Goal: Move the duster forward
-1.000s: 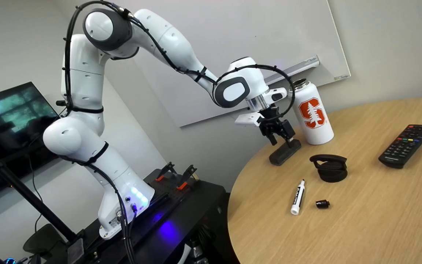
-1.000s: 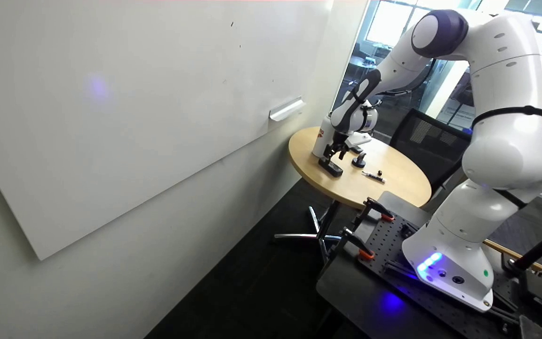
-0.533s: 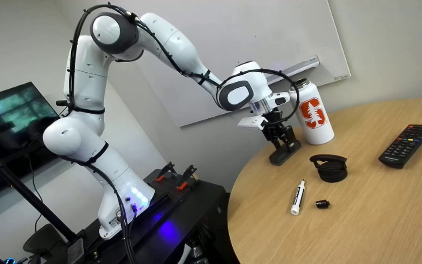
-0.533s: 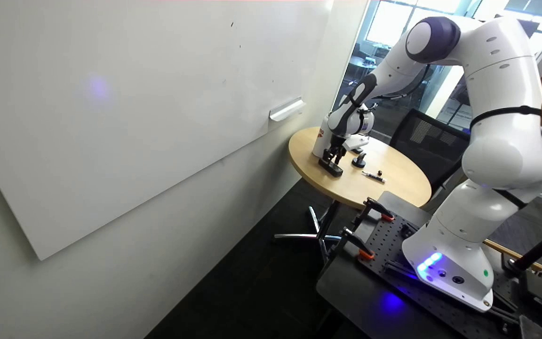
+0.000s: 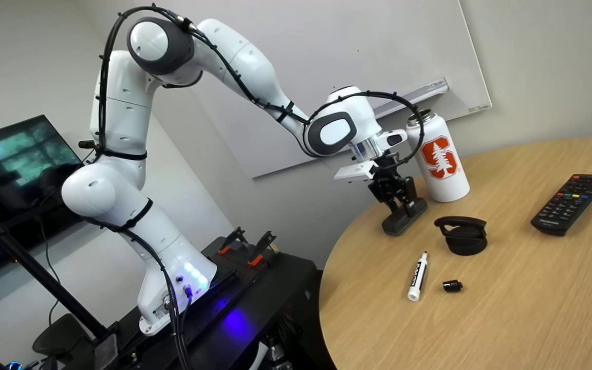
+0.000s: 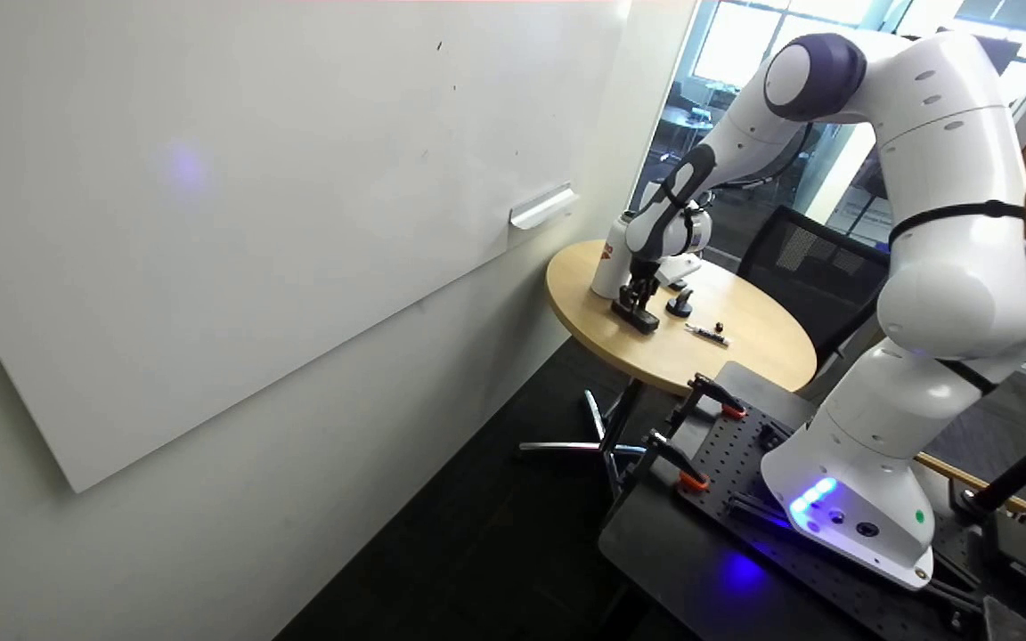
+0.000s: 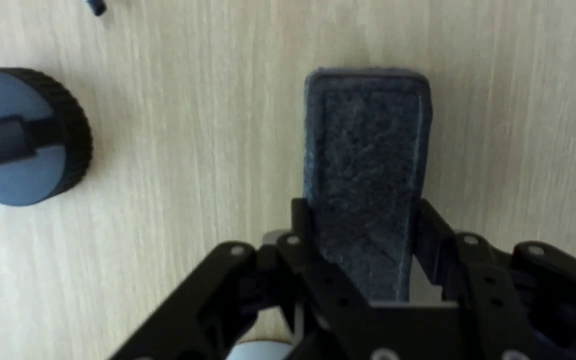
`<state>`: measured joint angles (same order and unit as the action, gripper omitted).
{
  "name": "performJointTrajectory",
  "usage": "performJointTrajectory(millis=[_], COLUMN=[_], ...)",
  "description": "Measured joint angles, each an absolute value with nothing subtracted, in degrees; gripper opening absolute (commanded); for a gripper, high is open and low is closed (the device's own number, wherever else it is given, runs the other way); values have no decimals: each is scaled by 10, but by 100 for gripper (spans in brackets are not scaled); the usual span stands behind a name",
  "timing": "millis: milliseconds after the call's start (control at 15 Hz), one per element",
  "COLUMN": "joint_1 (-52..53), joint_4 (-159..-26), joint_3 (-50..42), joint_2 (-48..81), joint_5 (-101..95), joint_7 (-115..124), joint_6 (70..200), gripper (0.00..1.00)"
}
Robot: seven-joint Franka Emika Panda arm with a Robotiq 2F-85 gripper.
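Note:
The duster (image 7: pixel 368 135) is a dark, oblong block lying flat on the round wooden table. In the wrist view it runs lengthwise between the fingers of my gripper (image 7: pixel 362 212), one finger pressed to each long side. Its near end is partly hidden behind the gripper's body. Both exterior views agree: my gripper (image 5: pixel 403 207) points down and is shut around the middle of the duster (image 5: pixel 394 225), which rests at or very near the tabletop. From farther off, the duster (image 6: pixel 646 324) sticks out beneath the black fingers.
A white bottle (image 5: pixel 442 167) stands close behind the gripper. Near the duster is a black lid with a loop (image 5: pixel 465 241), also in the wrist view. A marker (image 5: pixel 418 277), its small black cap (image 5: pixel 452 286) and a remote (image 5: pixel 571 204) lie on the table (image 5: pixel 527 298).
My gripper has come down over the duster and its fingers have closed onto the sides. In the last half second the duster has shifted slightly along with the gripper.

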<state>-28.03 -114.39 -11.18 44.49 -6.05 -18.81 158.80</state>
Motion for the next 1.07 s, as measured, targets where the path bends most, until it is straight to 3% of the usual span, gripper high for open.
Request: performJointTrajectory(millis=[600, 1067], joint_1=[-286, -539], joint_4=[-1361, -1544], joint_3=[-168, -42], joint_2=[323, 171], joint_5=[-190, -206], joint_7=[-273, -382], joint_6=[1771, 1817], gripper=[27, 27])
